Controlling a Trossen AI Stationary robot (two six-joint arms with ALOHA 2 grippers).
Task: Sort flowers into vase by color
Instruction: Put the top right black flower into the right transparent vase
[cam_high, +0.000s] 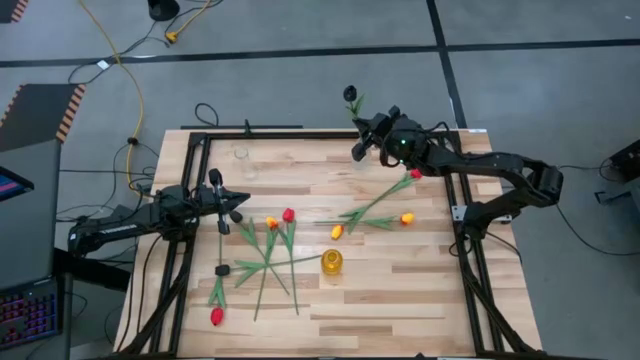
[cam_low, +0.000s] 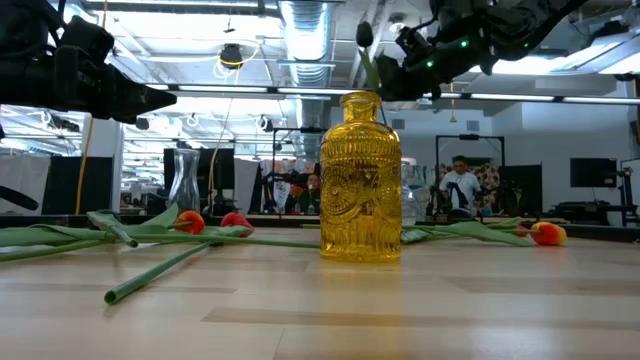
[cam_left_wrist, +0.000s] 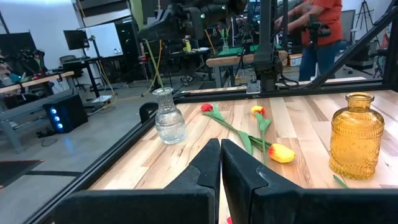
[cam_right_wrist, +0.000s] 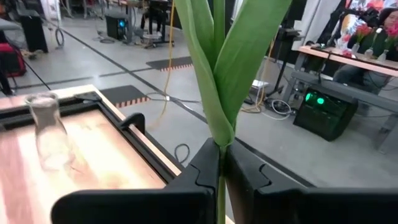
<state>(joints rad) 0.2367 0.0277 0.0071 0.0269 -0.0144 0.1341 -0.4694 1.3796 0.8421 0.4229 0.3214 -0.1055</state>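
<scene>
The left claw (cam_high: 222, 213) hovers over the desk (cam_high: 400, 290) near its left edge, its fingers (cam_left_wrist: 208, 165) pressed together with nothing between them. Just beside it, toward the middle, lies a bundle of flowers (cam_high: 265, 255): crossed green stems with a red head (cam_high: 217, 316) close to the front-left corner, and an orange head (cam_high: 271, 223) and a red one (cam_high: 288, 214) farther in. A clear glass vase (cam_high: 241, 158) stands near the back edge, left of centre. A yellow glass vase (cam_high: 331, 263) stands upright near the middle of the desk, with the tip of a long stem reaching right up to it. Right of it lie more flowers (cam_high: 375, 212), with a yellow-orange head (cam_high: 337, 231), another orange one (cam_high: 407, 218) and a red one (cam_high: 415, 174). The right claw (cam_high: 357, 150) is raised near the back edge, right of centre, clamped on the stem of a black tulip (cam_high: 351, 94) whose head pokes out past the desk's back edge; its leaves (cam_right_wrist: 224, 68) rise from between the fingers.
</scene>
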